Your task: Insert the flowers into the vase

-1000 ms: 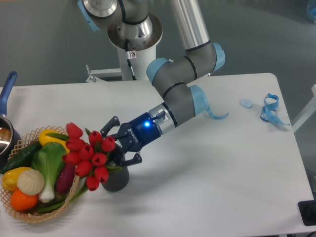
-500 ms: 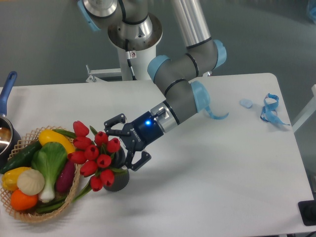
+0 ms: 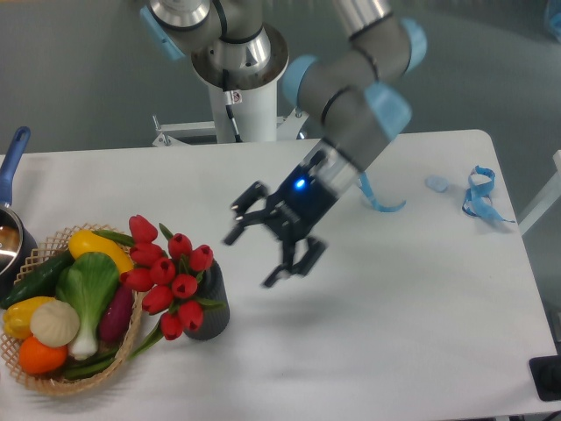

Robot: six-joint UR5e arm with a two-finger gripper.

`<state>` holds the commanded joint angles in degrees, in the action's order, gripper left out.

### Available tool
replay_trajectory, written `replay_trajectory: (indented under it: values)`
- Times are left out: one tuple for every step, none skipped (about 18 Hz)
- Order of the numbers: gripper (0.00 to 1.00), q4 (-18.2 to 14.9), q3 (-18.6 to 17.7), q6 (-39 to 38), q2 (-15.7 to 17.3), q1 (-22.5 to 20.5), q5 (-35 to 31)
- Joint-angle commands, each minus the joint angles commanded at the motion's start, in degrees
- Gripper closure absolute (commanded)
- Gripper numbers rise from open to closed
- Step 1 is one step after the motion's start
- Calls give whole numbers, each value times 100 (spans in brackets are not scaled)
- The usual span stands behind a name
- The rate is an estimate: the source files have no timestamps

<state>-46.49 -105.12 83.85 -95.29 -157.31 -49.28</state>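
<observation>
The gripper (image 3: 267, 246) hangs above the table (image 3: 394, 307) with its fingers spread wide and nothing between them. Down and to the left of it, clear of the fingers, the flowers (image 3: 166, 274) sit in the vase (image 3: 209, 309), red heads leaning left. Further left lies the wicker basket (image 3: 53, 373) of vegetables, touching the leaves.

Flowers (image 3: 166, 276) released and left standing in the vase (image 3: 210, 303), heads leaning toward the basket (image 3: 53, 381). Gripper (image 3: 267, 237) lifted up and away to the right, jaws spread wide, now well apart from the bunch.
</observation>
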Motion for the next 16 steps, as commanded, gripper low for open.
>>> replay_trajectory:
  values:
    - [0,-17,87,0,27,-106,-203]
    - [0,-61,184,0,36,-228,-266]
    - [0,-62,281,9,36,-343,-284]
    - [0,-70,342,17,62,-414,-293]
    - [0,-201,482,35,132,-484,-450]
    - [0,-542,632,96,229,-511,-886]
    - [0,-1015,816,271,264,-528,-1352]
    - [0,-1463,1009,629,265,-537,-1800]
    - [0,-1772,1150,1059,282,-537,-2127]
    - [0,-2045,1230,1577,335,-563,-2304]
    - [0,-2118,1231,1773,387,-685,-2306]
    - [0,-2197,1187,1941,492,-826,-2306]
    - [0,-2267,1169,2212,580,-940,-2306]
    - [0,-2416,1169,2571,660,-1046,-2306]
    - [0,-2582,1161,2941,704,-1195,-2315]
    - [0,-2749,1160,3240,739,-1336,-2306]
